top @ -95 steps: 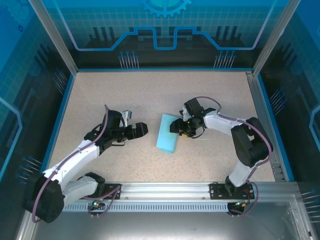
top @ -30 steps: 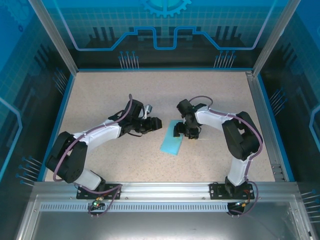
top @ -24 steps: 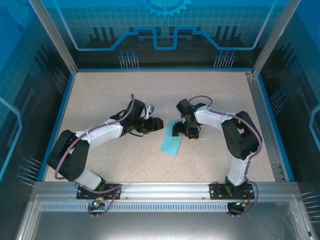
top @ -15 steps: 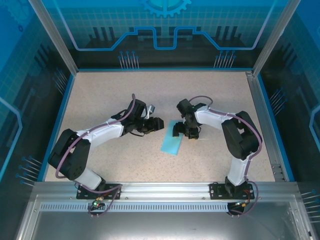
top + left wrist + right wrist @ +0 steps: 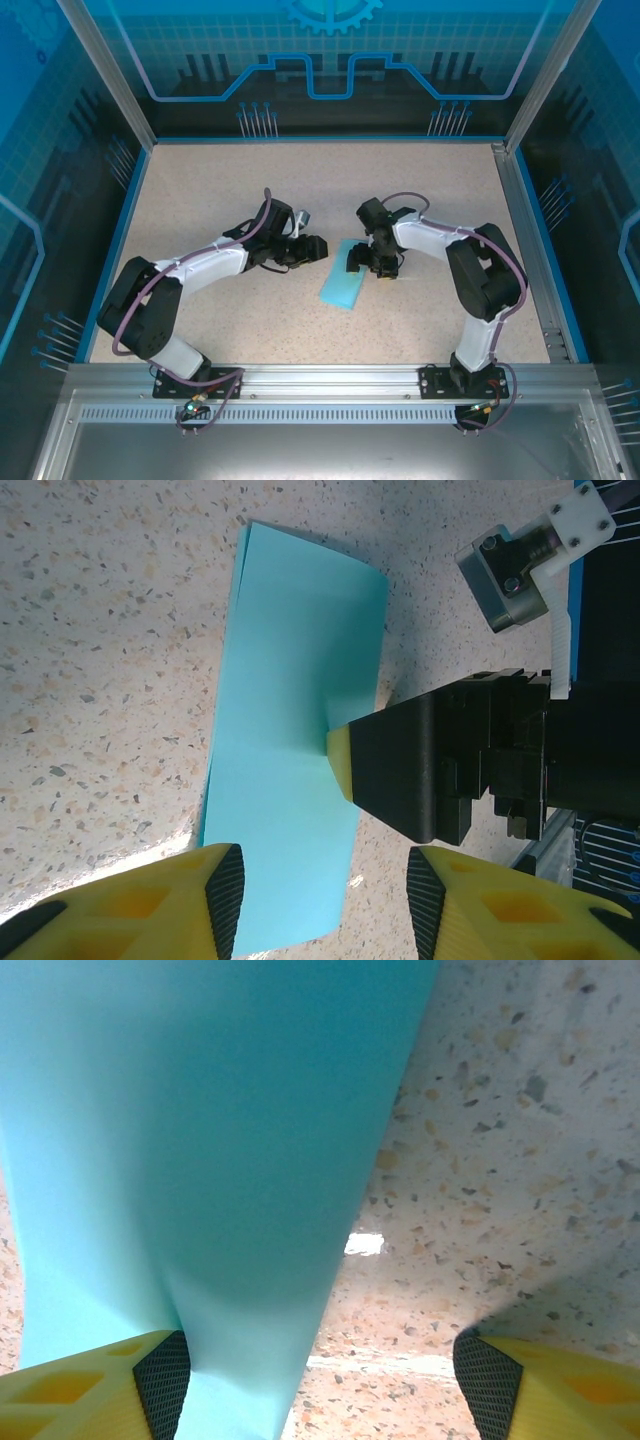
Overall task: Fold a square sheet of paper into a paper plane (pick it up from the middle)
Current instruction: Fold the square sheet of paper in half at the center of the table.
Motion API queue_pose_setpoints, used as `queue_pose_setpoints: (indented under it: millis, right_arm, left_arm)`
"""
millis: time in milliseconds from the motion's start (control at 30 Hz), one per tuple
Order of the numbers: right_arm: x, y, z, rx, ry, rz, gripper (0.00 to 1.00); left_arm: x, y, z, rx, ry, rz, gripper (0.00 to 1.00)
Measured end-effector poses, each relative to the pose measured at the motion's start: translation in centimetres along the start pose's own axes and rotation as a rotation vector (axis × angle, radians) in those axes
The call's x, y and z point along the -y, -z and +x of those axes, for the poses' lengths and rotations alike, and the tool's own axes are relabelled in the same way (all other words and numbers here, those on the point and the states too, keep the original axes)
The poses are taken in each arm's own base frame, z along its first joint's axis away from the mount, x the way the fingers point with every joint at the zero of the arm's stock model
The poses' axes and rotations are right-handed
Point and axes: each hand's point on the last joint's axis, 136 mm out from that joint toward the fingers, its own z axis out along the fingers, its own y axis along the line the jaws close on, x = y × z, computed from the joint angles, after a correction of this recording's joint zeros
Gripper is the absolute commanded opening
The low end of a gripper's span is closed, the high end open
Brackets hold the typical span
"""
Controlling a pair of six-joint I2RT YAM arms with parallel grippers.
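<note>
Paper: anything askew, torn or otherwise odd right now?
No tear visible. The folded sheet of paper lies on the table, but its layers look slightly offset along one long edge, and it puckers faintly where a right fingertip meets it.

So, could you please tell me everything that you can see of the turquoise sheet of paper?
The square sheet of paper is thin, matte, light turquoise and unmarked. It reads as a long rectangle, apparently folded in half, with a doubled edge at one corner. It lies on the speckled table. One yellow fingertip of the right gripper touches its top face, in from the long edge.
</note>
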Motion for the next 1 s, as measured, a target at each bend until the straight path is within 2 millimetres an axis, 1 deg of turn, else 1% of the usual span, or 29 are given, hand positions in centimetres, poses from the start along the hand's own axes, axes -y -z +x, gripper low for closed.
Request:
queue_pose_setpoints:
  millis: [267, 533, 700, 1000]
  right_arm:
    - [0.03, -0.22, 0.14, -0.019, 0.039, 0.048, 0.78]
    - [0.04, -0.27, 0.05, -0.012, 0.014, 0.044, 0.78]
    - [0.10, -0.30, 0.07, -0.011, 0.009, 0.045, 0.77]
    - [0.20, -0.34, 0.01, -0.006, 0.005, 0.049, 0.77]
  left_arm:
    - [0.03, 0.01, -0.03, 0.001, 0.011, 0.001, 0.50]
    - [0.28, 0.07, -0.24, 0.005, 0.009, 0.005, 0.50]
    - [0.43, -0.02, -0.46, 0.007, 0.011, 0.007, 0.47]
    - [-0.19, -0.82, -0.05, -0.019, 0.026, -0.005, 0.39]
